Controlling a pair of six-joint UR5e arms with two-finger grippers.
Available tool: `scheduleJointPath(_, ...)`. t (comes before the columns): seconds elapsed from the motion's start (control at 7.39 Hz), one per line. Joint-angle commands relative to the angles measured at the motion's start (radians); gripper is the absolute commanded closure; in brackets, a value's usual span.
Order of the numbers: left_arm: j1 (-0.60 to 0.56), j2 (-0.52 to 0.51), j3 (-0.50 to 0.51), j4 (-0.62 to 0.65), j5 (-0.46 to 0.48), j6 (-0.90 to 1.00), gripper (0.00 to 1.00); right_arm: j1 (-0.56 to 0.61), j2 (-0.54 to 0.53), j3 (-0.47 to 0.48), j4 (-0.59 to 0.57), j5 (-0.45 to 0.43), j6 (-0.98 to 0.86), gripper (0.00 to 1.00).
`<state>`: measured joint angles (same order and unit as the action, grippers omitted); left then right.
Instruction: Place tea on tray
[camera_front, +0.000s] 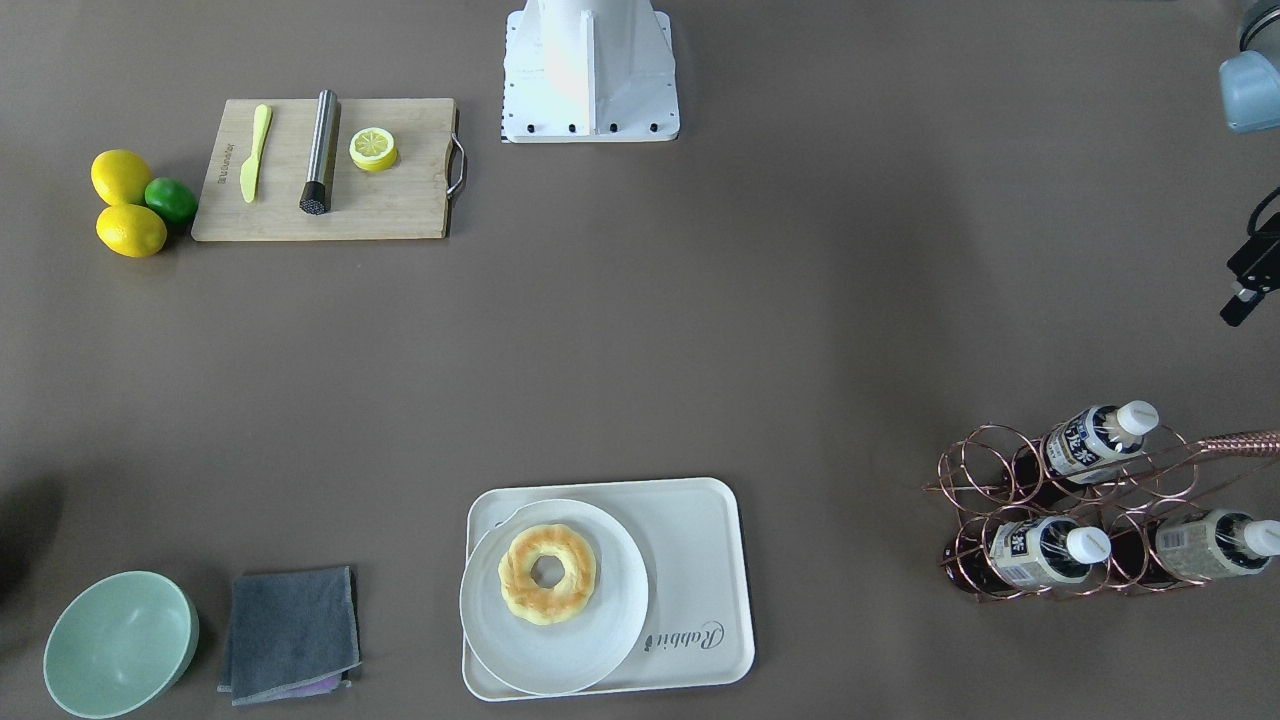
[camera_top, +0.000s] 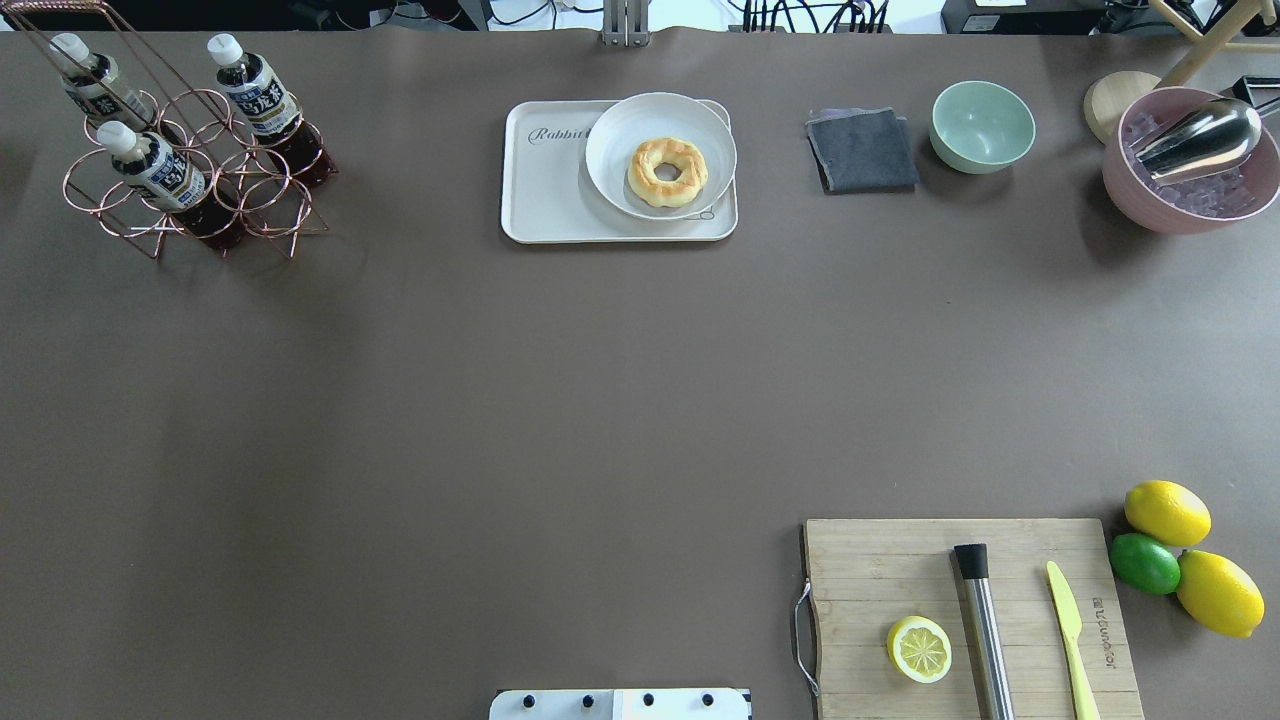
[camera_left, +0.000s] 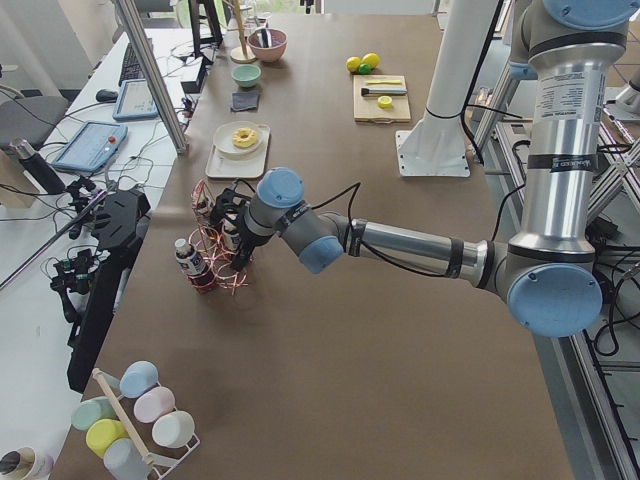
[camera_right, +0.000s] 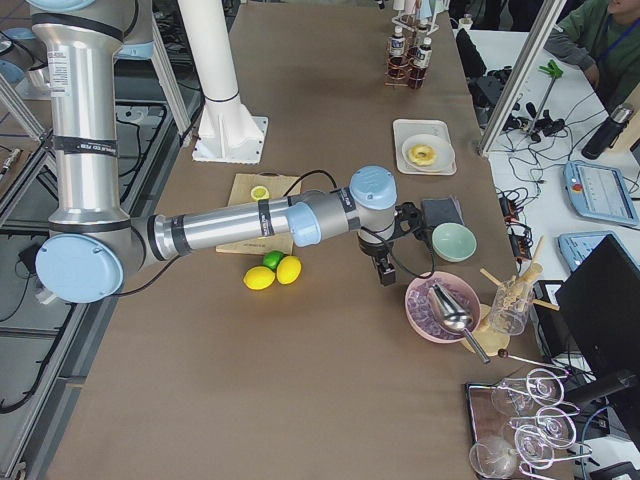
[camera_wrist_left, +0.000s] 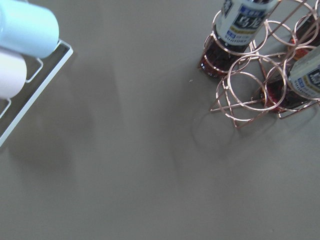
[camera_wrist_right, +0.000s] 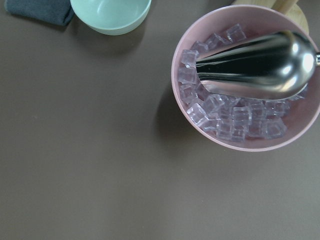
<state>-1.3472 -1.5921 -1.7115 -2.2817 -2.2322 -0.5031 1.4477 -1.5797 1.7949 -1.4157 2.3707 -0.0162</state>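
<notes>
Three alike tea bottles stand in a copper wire rack (camera_top: 195, 190): one at the front (camera_top: 150, 165), one at the back left (camera_top: 85, 80), one to the right (camera_top: 255, 95). They also show in the front-facing view (camera_front: 1095, 435). The off-white tray (camera_top: 550, 190) marked "Rabbit" holds a round white plate (camera_top: 620, 120) with a doughnut (camera_top: 667, 172). My left gripper (camera_left: 240, 240) hangs close beside the rack; it is open. My right gripper (camera_right: 385, 268) hangs above the table near the pink bowl; it is open.
A pink bowl of ice (camera_top: 1190, 190) with a metal scoop, a mint bowl (camera_top: 983, 125) and a grey cloth (camera_top: 862, 150) stand right of the tray. A cutting board (camera_top: 900, 570) with lemon half, muddler and knife is near my base, lemons and lime (camera_top: 1145, 562) beside it.
</notes>
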Motion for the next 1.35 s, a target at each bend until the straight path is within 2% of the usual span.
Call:
scheduleJointPath(0.0,0.117,-0.032,-0.013,-0.085,0.175,-0.132,0.01,-0.093,0.033,-0.011,0.104,-0.017,0.111,0.0)
scheduleJointPath(0.14,0.123,-0.031,-0.014,-0.11,0.237,-0.14,0.01,-0.104,0.033,-0.011,0.113,-0.019,0.116,0.0)
scheduleJointPath(0.41,0.199,-0.032,-0.014,-0.18,0.357,-0.32,0.01,-0.105,0.033,-0.003,0.113,-0.018,0.14,0.0)
scheduleJointPath(0.68,0.317,-0.034,-0.019,-0.19,0.543,-0.351,0.02,-0.105,0.033,-0.008,0.113,-0.018,0.14,0.0)
scheduleJointPath(1.22,0.322,-0.065,0.012,-0.193,0.56,-0.336,0.04,-0.105,0.033,-0.006,0.113,-0.018,0.14,0.0)
